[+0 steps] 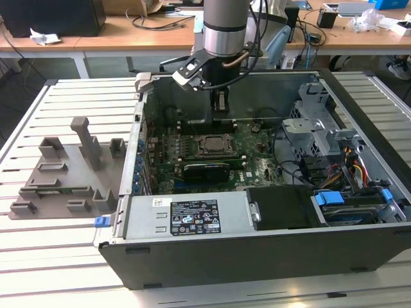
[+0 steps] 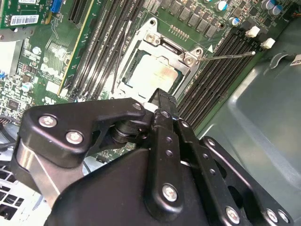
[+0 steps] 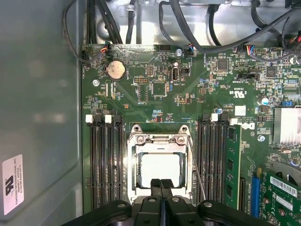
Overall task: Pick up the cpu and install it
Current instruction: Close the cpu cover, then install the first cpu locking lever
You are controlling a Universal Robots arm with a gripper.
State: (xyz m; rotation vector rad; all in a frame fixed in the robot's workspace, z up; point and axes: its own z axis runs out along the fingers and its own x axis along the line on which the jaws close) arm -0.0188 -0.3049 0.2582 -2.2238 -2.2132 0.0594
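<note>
I'm holding my gripper (image 3: 161, 184) over the socket (image 3: 157, 140), fingers pressed together, empty. The cpu (image 3: 157, 167) is sitting in that socket on the motherboard (image 3: 141, 94) inside the open computer case (image 1: 257, 256).

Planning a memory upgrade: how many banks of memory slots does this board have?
2. One bank lies on one side of the cpu socket, the other bank opposite. The hand covers part of each; more may be hidden.
</note>
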